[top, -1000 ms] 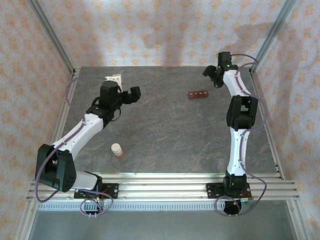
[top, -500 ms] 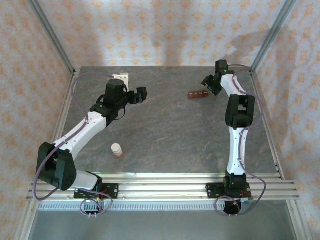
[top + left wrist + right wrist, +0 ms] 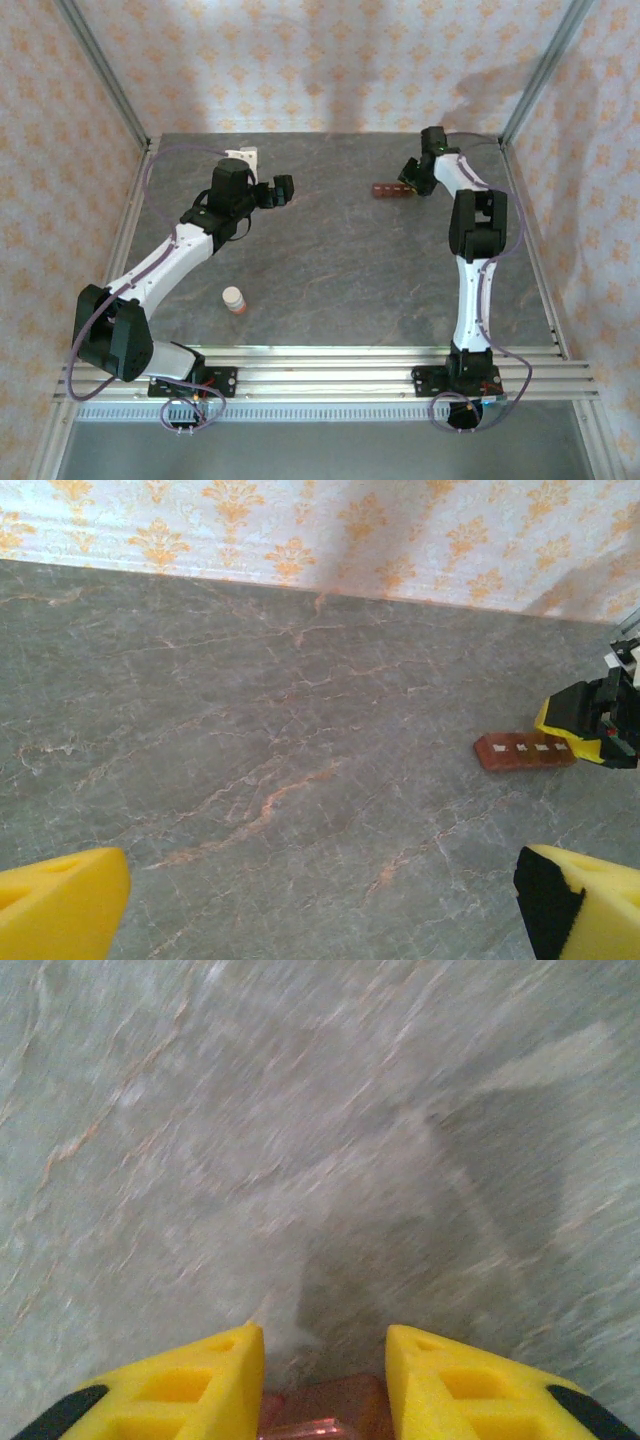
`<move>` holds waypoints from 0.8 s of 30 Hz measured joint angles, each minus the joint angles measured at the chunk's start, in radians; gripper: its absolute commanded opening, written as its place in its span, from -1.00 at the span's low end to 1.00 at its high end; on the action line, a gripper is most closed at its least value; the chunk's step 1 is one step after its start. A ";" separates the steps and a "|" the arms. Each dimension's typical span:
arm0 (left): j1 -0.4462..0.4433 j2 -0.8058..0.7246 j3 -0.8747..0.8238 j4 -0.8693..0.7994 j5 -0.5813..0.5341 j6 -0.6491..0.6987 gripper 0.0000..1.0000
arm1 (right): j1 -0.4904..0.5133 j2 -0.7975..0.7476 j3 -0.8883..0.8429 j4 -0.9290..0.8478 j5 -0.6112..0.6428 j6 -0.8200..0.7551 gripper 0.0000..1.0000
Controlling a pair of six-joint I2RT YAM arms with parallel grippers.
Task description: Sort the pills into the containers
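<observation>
Table: grey marbled slab under both my arms. A patterned wall closes its far edge, straight ahead of my left gripper.

Left gripper: pads spread as wide as they go, holding nothing. In the left wrist view one yellow pad sits in each lower corner, with bare table between them.

Right gripper: down low at the table and closed in on the containers. The right wrist view is blurred, but the strip's end fills the gap between my two yellow fingers. As far as I can tell it touches both, so I'm pinching the strip by that end.

Containers: dark red-brown strip with four square cells in a row, lying flat on the table. From my left gripper it is ahead and to the right, well apart. In the left wrist view the containers have my right gripper on their right end. I can't tell what the cells hold.

Bottle: small and orange with a white cap, standing upright. It is well behind my left gripper, back toward the arm bases and apart from everything else.

White block: small, near my left wrist, on the far side of it.
</observation>
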 measured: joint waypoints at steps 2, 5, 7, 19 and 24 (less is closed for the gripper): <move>-0.005 0.000 0.000 0.000 -0.003 -0.003 0.99 | 0.024 -0.019 -0.032 0.003 0.000 -0.013 -0.32; -0.011 0.000 -0.001 0.000 -0.003 -0.009 0.99 | 0.058 -0.055 -0.090 0.007 -0.011 -0.023 -0.32; -0.016 0.000 -0.001 0.000 -0.004 -0.016 0.99 | 0.080 -0.082 -0.137 0.017 -0.016 -0.023 -0.32; -0.031 0.000 -0.038 0.000 -0.018 -0.050 0.99 | 0.208 -0.312 -0.495 0.148 -0.079 0.049 0.09; -0.031 0.000 -0.061 0.000 -0.022 -0.057 0.99 | 0.257 -0.394 -0.537 0.153 -0.048 0.051 0.33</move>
